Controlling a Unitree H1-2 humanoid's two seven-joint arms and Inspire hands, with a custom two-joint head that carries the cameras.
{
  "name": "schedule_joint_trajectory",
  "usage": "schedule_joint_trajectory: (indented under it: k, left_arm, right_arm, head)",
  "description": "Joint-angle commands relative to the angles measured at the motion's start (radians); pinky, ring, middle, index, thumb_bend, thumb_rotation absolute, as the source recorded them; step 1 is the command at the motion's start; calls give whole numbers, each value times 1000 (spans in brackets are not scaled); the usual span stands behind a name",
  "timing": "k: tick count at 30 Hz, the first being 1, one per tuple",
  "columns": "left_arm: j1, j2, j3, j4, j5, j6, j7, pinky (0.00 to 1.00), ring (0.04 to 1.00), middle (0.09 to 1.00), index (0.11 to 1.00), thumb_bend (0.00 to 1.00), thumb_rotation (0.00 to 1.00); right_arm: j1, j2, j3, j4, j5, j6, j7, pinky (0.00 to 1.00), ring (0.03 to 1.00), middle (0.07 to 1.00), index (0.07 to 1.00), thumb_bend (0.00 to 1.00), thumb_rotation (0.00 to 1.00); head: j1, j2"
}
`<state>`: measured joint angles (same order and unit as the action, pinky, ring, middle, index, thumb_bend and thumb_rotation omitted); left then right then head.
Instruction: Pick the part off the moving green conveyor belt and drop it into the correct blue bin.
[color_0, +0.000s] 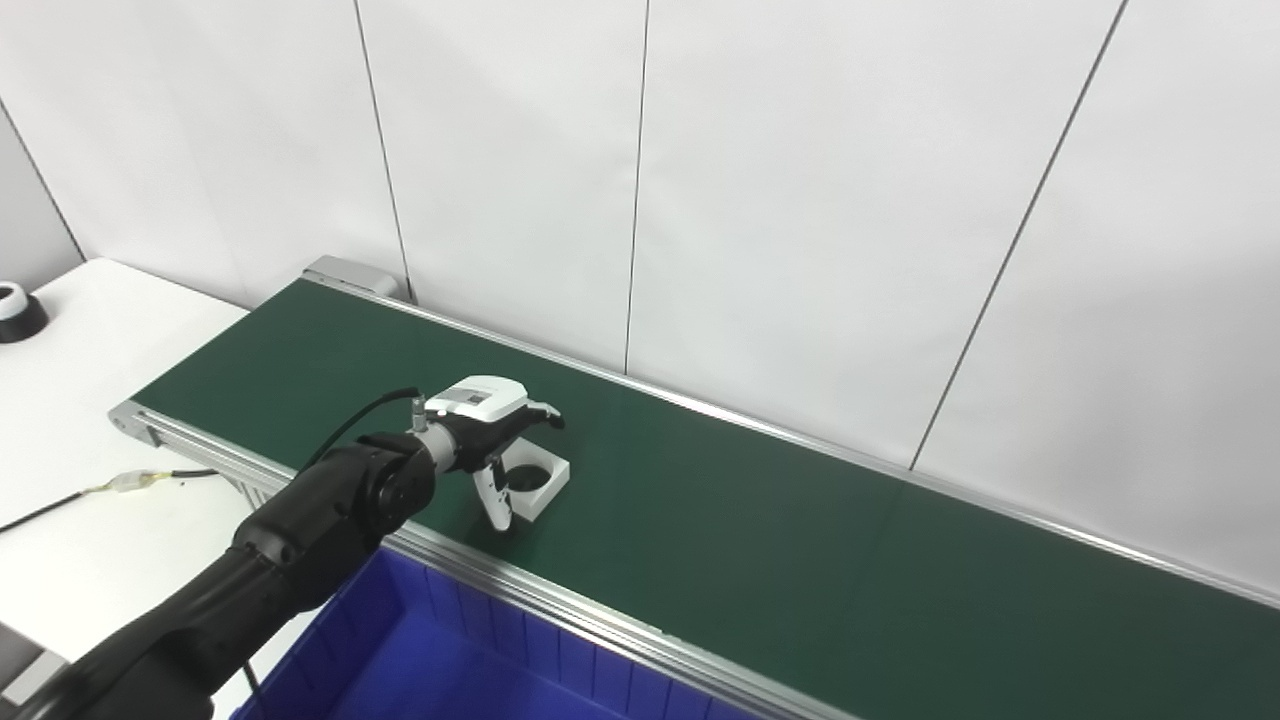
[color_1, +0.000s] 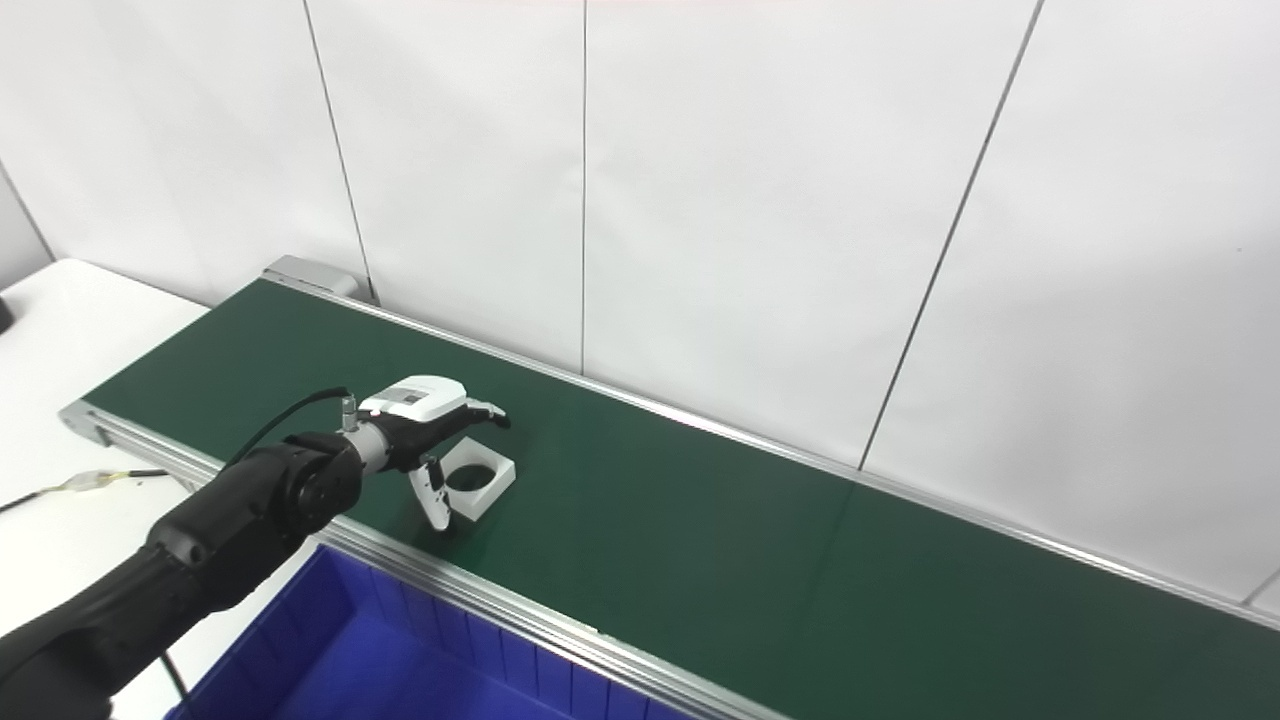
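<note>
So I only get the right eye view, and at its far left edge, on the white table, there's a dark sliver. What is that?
Observer: The left eye view shows much more of it. It is a round black object with a white top, standing on the white table.
Operator: Is it touching the green belt?
Observer: No. It sits at the picture's left edge, with a stretch of bare table between it and the conveyor belt.
</note>
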<state>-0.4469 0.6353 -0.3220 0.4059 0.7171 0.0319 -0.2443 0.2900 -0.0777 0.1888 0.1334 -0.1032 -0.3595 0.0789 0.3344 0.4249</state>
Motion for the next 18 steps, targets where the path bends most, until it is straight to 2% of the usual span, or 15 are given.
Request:
schedule_joint_trajectory:
  k: [1, 9, 13, 15, 18]
  left_arm:
    - [-38, 19, 15, -10, 2, 7, 10, 795, 871, 895, 861, 856, 0]
    - [-29, 13, -8, -29, 21, -6, 7, 780, 840, 851, 803, 844, 0]
    - [-16, 4, -28, -44, 41, -12, 11, 768, 785, 824, 766, 852, 0]
    - [-14, 2, -58, -31, 67, -42, 27, 746, 761, 812, 760, 824, 0]
    - [-13, -6, -95, 20, 104, -112, 99, 693, 722, 770, 735, 822, 0]
  right_arm:
    - [2, 0, -3, -35, 1, -40, 1, 715, 809, 863, 906, 613, 376]
    - [8, -1, -5, -47, 12, -28, 5, 715, 809, 865, 908, 624, 379]
    - [12, -1, -6, -56, 5, -25, 1, 710, 802, 859, 905, 624, 382]
    - [13, -1, -7, -58, 7, -26, 2, 713, 803, 858, 904, 627, 385]
    - [13, -2, -8, -61, 10, -21, 4, 715, 804, 859, 902, 630, 389]
  head:
    - [0, 2]
    - [-2, 13]
    - [-7, 18]
    - [-8, 20]
    - [-10, 22]
